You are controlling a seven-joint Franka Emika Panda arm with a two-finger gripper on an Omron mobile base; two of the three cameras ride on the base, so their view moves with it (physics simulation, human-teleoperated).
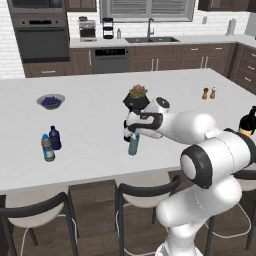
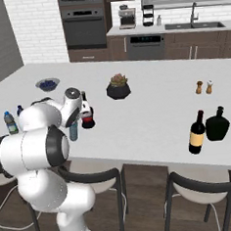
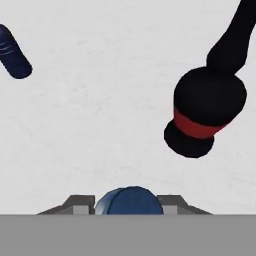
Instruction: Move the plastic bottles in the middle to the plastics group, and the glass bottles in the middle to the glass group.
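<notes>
I see matt white countertop [image 1: 90,145]; translucent pale-blue plastic bottle [image 1: 133,144]; squat bottle [image 3: 205,112], dark glass, red label; glossy white arm shell [image 1: 215,155]; dark wood cabinets [image 1: 190,57].

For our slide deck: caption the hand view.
Gripper shut on blue-capped bottle; red-labelled dark bottle stands beside it.

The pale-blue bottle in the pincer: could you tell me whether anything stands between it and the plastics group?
Nothing visible: bare counter lies between the pale-blue bottle and the plastics group.
</notes>
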